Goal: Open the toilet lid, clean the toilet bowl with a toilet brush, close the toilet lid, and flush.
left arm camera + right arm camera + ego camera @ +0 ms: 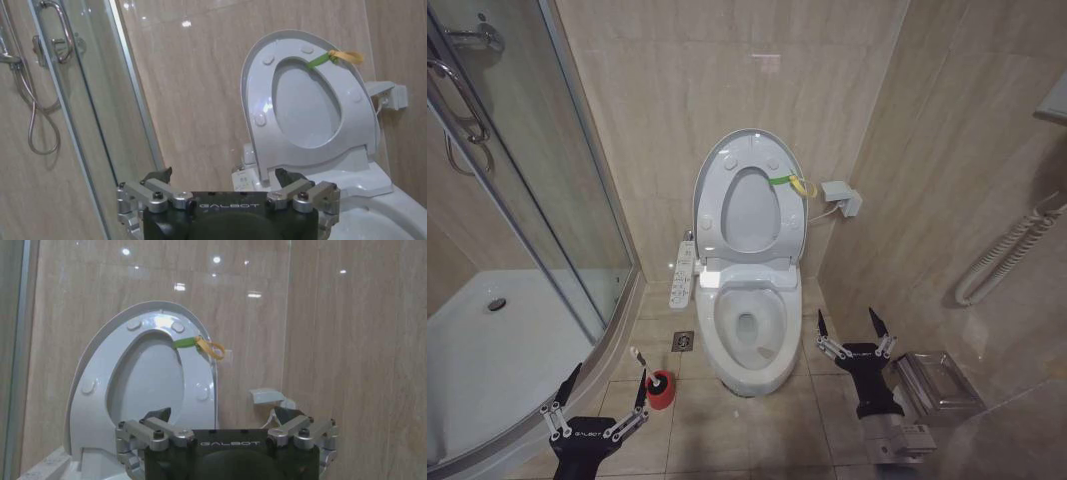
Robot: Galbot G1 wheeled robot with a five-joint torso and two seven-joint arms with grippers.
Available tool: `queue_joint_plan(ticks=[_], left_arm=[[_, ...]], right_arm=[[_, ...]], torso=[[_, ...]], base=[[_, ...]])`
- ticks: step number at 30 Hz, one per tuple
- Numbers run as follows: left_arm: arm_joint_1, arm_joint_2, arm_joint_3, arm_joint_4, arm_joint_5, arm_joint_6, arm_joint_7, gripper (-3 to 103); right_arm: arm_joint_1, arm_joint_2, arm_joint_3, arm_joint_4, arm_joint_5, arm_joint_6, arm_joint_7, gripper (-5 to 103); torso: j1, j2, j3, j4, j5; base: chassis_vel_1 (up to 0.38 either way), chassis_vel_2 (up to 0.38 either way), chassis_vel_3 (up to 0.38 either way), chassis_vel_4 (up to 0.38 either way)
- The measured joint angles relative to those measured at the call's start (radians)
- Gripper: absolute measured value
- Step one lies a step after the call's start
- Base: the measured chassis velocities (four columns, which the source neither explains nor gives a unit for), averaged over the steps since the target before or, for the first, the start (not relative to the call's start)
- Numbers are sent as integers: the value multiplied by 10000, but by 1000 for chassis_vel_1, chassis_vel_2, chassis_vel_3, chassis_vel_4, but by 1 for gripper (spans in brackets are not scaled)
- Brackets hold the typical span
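The toilet lid (749, 210) stands raised against the back wall, with the seat ring (710, 215) up against it and a yellow-green loop tag (792, 184) at its edge. Below, the white toilet bowl (712, 330) lies uncovered. The toilet brush (639, 359) sits in its red holder (661, 392) on the floor left of the bowl. My left gripper (610, 372) is open and empty just left of the holder. To the right of the bowl my right gripper (847, 315) is open and empty. Both wrist views face the raised lid (307, 107) (150, 380) over open grippers (222, 175) (223, 412).
A glass shower enclosure (527, 200) and its white tray (487, 350) fill the left. The bidet button panel (682, 275) sticks out on the bowl's left, above a floor drain (683, 341). A metal box (937, 385) sits on the wall at right, near the wall hose (1007, 255).
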Motion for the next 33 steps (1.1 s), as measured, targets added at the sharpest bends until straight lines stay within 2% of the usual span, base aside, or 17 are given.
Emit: queue_joint_plan(ticks=[33], left_arm=[[0,0,0,0,0,1,0,100]], right_arm=[[0,0,0,0,0,0,0,100]], torso=[[0,0,0,0,0]], base=[[0,0,0,0]])
